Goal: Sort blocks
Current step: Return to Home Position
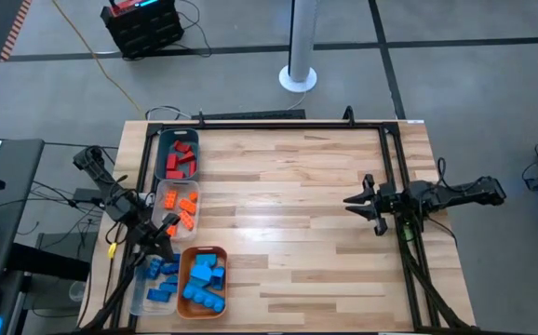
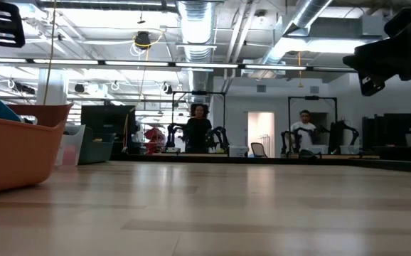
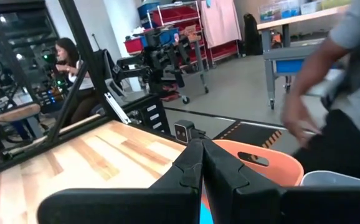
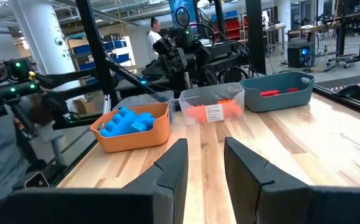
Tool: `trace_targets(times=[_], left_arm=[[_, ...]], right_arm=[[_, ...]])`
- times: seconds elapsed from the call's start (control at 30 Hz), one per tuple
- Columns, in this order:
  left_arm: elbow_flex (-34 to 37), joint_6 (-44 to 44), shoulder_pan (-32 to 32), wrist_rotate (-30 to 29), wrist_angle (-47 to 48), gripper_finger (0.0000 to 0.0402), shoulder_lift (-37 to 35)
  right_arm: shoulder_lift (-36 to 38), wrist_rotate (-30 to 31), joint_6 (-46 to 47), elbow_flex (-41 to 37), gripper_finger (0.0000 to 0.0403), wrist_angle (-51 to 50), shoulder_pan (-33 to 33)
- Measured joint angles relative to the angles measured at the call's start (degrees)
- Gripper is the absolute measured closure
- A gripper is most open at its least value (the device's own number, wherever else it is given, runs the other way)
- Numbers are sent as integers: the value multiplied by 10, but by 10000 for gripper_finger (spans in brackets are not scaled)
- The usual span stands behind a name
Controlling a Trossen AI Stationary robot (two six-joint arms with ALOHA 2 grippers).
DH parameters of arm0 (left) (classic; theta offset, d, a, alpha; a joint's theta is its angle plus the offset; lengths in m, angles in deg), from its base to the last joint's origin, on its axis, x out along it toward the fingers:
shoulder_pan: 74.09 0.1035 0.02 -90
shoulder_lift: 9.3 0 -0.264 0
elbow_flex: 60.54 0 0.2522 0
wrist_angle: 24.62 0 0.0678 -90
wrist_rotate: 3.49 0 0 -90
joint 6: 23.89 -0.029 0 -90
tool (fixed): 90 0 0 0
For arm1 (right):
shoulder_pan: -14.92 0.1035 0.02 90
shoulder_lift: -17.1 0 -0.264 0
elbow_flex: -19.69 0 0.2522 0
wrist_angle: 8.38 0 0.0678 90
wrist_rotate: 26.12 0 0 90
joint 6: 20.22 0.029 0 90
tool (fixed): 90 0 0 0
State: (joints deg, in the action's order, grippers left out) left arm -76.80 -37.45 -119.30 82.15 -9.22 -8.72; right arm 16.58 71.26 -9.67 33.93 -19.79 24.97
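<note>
The blocks lie sorted in four containers at the table's left edge. Red blocks point(image 1: 181, 160) are in a teal bin point(image 1: 164, 140), orange blocks point(image 1: 183, 209) in a clear bin point(image 1: 160, 195), light blue blocks point(image 1: 204, 279) in the orange tray point(image 1: 184, 256), and darker blue blocks point(image 1: 160, 274) in another clear bin. My left gripper point(image 1: 168, 228) is shut and hovers level above the bins, with the tray's rim point(image 3: 261, 155) just beyond its fingertips point(image 3: 202, 163). My right gripper point(image 1: 355, 205) hangs over the table's right half, pointing level at the bins, open by a narrow gap point(image 4: 205, 168) with nothing in it.
A black frame point(image 1: 269, 124) runs along the table's far edge and down both sides. Bare wood lies between the bins and my right gripper. A person point(image 3: 342, 112) stands beside the table's near left corner, and more people sit in the room beyond.
</note>
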Motion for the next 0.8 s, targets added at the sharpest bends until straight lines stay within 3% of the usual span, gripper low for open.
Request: trace_targets(times=[0.8], left_arm=[[1,12,0,-1,1,397,0]], right_arm=[[0,1,0,0,294,-2,0]])
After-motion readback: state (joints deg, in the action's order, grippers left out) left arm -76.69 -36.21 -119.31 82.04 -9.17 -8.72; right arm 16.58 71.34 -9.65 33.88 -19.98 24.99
